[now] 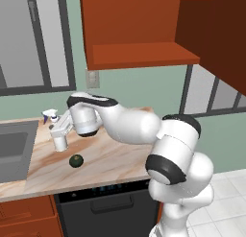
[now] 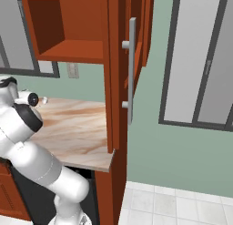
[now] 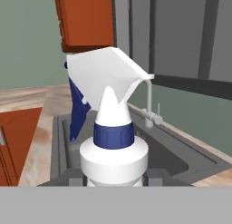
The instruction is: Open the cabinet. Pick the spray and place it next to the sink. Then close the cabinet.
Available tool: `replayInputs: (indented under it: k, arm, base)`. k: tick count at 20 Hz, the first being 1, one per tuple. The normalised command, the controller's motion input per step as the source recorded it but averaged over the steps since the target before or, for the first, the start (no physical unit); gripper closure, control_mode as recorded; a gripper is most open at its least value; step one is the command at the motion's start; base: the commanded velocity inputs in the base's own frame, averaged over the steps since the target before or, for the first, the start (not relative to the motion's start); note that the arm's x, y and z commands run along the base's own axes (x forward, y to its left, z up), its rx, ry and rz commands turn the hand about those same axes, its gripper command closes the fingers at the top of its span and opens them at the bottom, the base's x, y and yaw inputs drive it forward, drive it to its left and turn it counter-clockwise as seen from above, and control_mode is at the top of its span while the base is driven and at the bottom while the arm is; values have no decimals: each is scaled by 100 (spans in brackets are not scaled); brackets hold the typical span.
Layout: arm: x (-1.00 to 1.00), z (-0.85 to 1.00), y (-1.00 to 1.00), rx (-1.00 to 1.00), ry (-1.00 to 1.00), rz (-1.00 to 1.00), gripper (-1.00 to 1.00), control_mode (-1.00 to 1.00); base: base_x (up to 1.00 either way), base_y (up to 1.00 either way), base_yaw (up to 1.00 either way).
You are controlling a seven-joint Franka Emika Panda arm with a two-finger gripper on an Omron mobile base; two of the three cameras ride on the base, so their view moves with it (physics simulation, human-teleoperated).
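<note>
spray (image 3: 111, 123) upright, clamped between the fingers, beside sink (image 3: 181, 162).

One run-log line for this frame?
cabinet: open | spray bottle: held upright by gripper, over counter beside sink | next: set down

the spray (image 3: 113, 128) hides the pincer's tips; its base is cut off.
</note>
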Motion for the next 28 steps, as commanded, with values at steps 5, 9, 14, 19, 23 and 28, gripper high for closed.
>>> replayInputs:
  k: [5,9,14,19,23,28]
  arm:
    - [17,-12,18,1,0,0,100,-100]
    - [8,-12,17,2,0,0,100,-100]
    - [1,-13,18,3,0,0,100,-100]
    - [0,-14,15,2,0,0,100,-100]
    - [0,-11,11,0,-1,0,100,-100]
    - [6,-9,5,0,0,0,100,-100]
  base:
    - [0,0,0]
    - [0,0,0]
    - [0,0,0]
    - [0,0,0]
    - [0,0,0]
    - [0,0,0]
